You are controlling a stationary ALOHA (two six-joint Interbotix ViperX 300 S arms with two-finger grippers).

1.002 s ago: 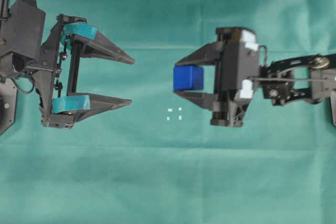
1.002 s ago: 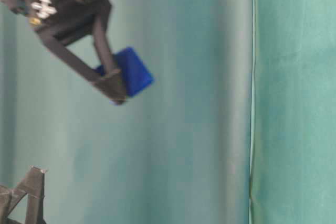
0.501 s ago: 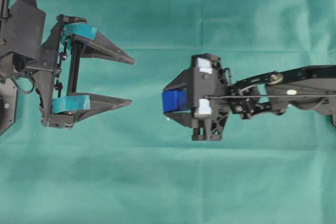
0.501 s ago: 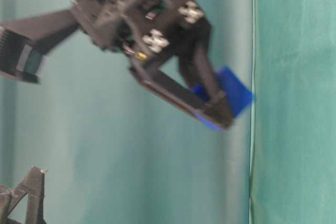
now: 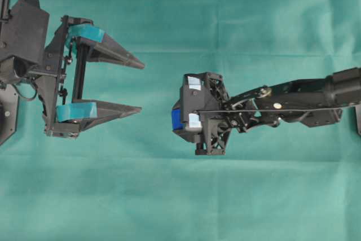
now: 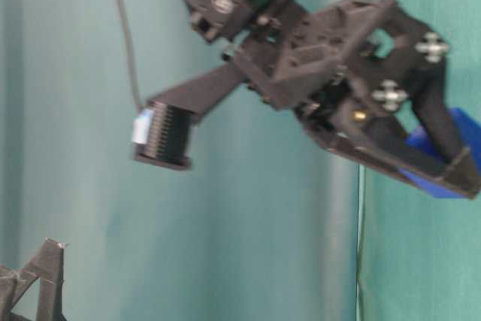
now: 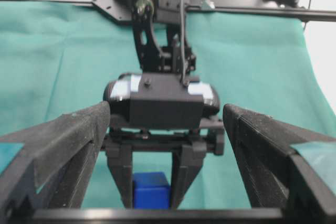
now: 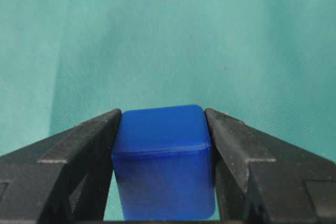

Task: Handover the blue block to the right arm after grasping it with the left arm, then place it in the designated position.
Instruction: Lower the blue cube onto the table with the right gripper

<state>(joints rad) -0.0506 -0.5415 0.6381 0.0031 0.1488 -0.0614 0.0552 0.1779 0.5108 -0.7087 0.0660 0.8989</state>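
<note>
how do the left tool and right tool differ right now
The left tool, black with teal tape bands on its fingers, stands wide open and holds nothing; the right tool, black with pale patches on its body, is shut on the small glossy blue block. In the overhead view the left tool lies level, pointing toward the middle, while the right tool tips steeply down toward the green cloth. Both have long, pointed black fingers.
</note>
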